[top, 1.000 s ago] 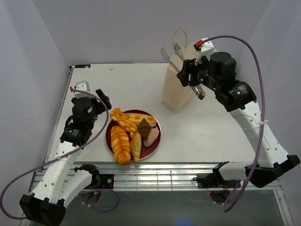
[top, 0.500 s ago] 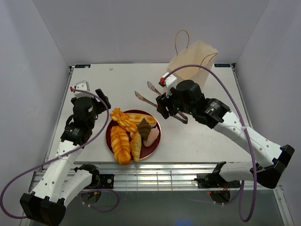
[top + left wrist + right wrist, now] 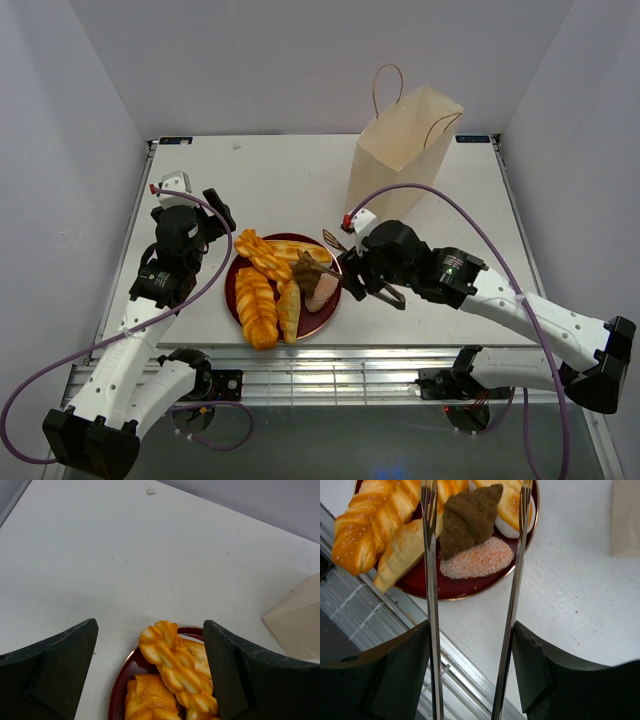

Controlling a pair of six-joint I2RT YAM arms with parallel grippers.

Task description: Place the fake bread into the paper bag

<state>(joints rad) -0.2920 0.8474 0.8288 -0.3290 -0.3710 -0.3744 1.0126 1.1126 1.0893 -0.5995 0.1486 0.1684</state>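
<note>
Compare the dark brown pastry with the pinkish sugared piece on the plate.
The dark brown pastry is ridged and tapers to a point; the pinkish piece is a grainy oval. The dark brown pastry lies farther in; the pinkish piece sits by the rim. Both rest on the dark red plate, touching.

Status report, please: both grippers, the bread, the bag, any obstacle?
Left gripper open, empty, near plate. Right gripper holds tongs, spread over dark brown pastry, not closed on it. Paper bag upright, far right; nothing in the way.
</note>
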